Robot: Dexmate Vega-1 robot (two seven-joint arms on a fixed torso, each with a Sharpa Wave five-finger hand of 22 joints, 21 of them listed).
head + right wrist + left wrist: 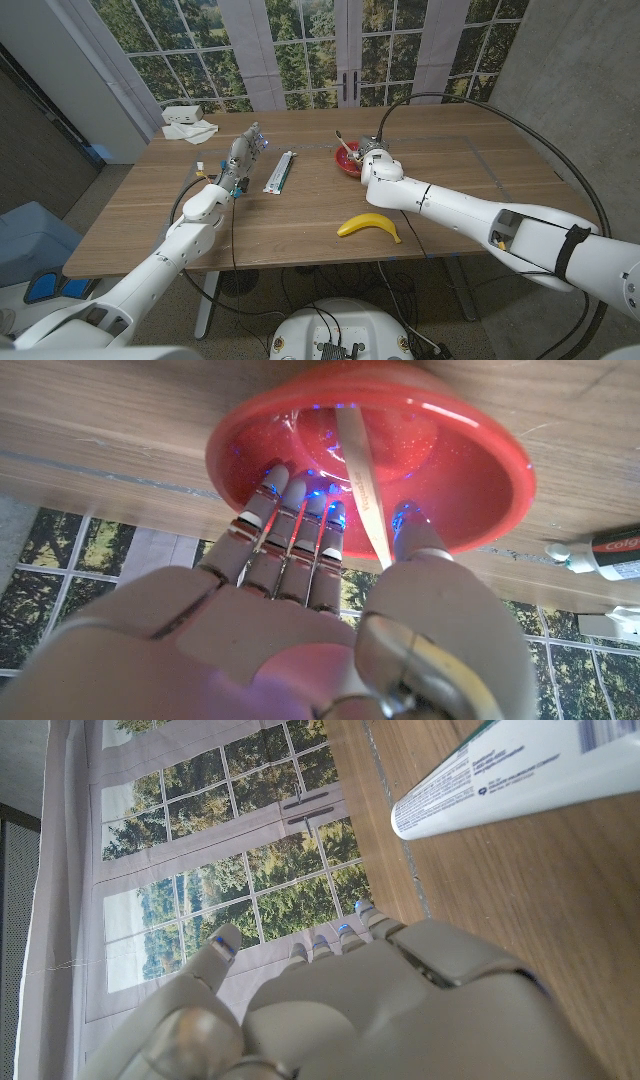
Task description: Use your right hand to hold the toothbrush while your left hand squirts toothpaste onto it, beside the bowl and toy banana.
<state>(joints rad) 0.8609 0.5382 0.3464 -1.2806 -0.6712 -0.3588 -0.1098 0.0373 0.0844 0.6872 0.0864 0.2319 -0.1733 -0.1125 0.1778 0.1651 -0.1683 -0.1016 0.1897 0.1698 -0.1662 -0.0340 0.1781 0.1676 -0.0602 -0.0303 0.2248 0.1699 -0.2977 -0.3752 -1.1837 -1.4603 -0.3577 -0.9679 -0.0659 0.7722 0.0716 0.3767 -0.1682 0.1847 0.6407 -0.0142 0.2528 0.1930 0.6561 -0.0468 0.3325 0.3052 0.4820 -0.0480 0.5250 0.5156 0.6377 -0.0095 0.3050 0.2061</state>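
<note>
1. One toy banana (368, 227), yellow and curved, lies on the table (300, 225) nearer the robot than the right hand (375, 158).
2. The right hand reaches to the one red bowl (370, 455), fingers apart at its rim; whether they grip anything I cannot tell.
3. One toothbrush (362, 480), pale and slim, stands tilted inside the bowl, between that hand's fingertips.
4. The left hand (242, 155) holds nothing, fingers spread.
5. One white toothpaste tube (279, 171) lies just beside the left hand.
</note>
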